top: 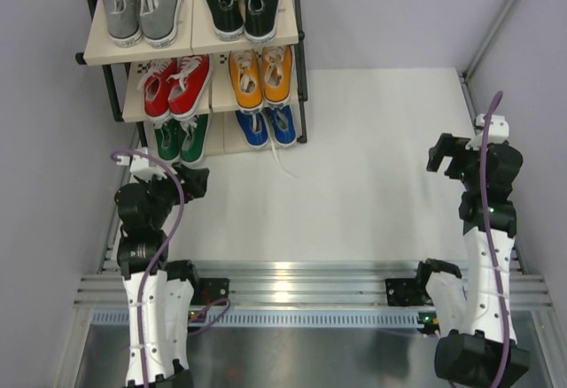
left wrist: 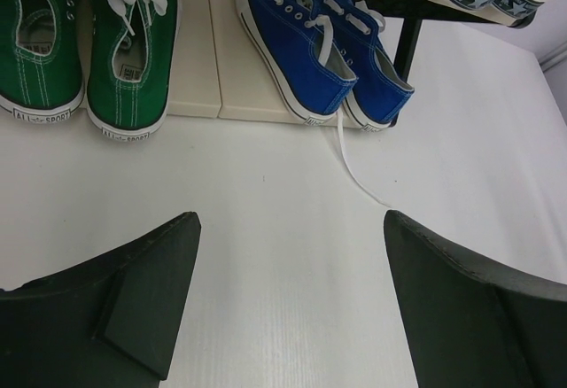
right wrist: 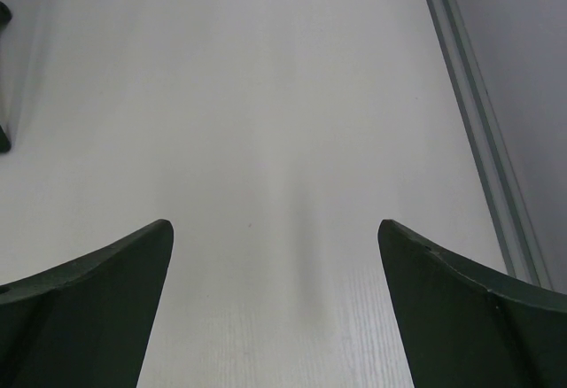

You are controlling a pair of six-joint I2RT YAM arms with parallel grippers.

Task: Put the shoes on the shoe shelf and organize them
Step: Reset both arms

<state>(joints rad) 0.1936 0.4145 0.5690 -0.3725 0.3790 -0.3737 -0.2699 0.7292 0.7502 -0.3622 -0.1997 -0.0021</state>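
1. table: white top, with both arms based at its near edge.
2. shoe shelf: three tiers, standing at the far left of the table; every shoe is on it.
3. left gripper: just in front of the shelf's bottom tier, jaws wide apart with nothing between them; only bare table shows between its fingers.
4. right gripper: well apart from the shelf on the far right, jaws spread wide and holding nothing.
5. top tier: grey pair left, black pair right.
6. middle tier: red pair left, orange pair right.
7. bottom tier: green pair left, blue pair right, the blue ones leaning on each other.
8. lace: white, trailing from the blue pair onto the table.
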